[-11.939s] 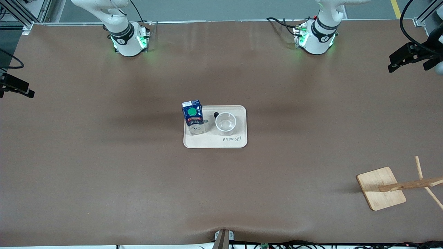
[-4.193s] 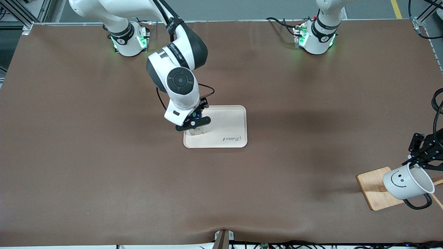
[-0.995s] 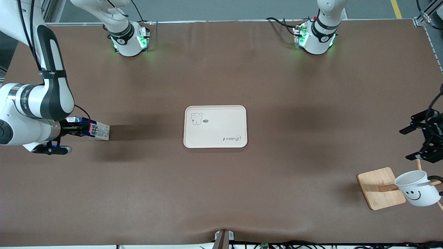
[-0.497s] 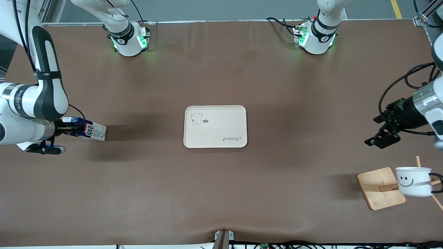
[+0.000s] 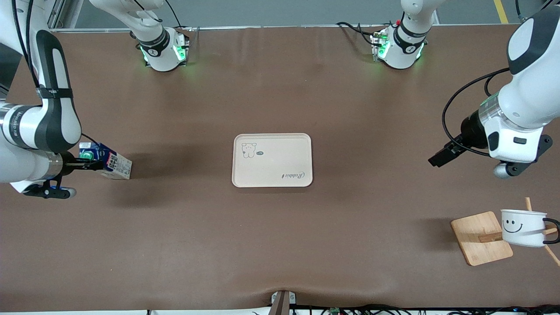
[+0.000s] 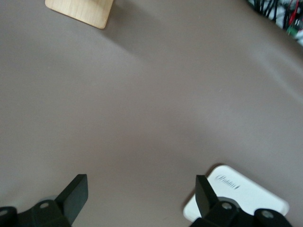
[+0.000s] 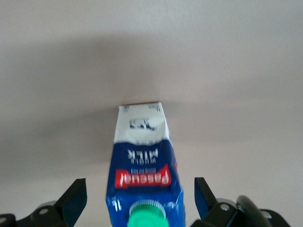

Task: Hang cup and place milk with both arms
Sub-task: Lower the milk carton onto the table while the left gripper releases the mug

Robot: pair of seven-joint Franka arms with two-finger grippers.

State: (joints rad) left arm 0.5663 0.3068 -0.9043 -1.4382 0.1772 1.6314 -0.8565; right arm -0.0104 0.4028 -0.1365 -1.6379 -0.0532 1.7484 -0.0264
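Spread fingers are seen on the left gripper [image 5: 438, 158], hovering empty toward the left arm's end from the tray [image 5: 272, 179]. Right gripper [image 5: 89, 164] fingers flank the milk [image 5: 106, 161] without touching, toward the right arm's end from the tray. The cup [image 5: 523, 227] is hung on the wooden rack [image 5: 481, 238], nearer the front camera than the tray.

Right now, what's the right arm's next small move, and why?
Probably lift the right gripper clear. In the right wrist view its fingers stand apart on both sides of the milk, which appears to stand on the table.
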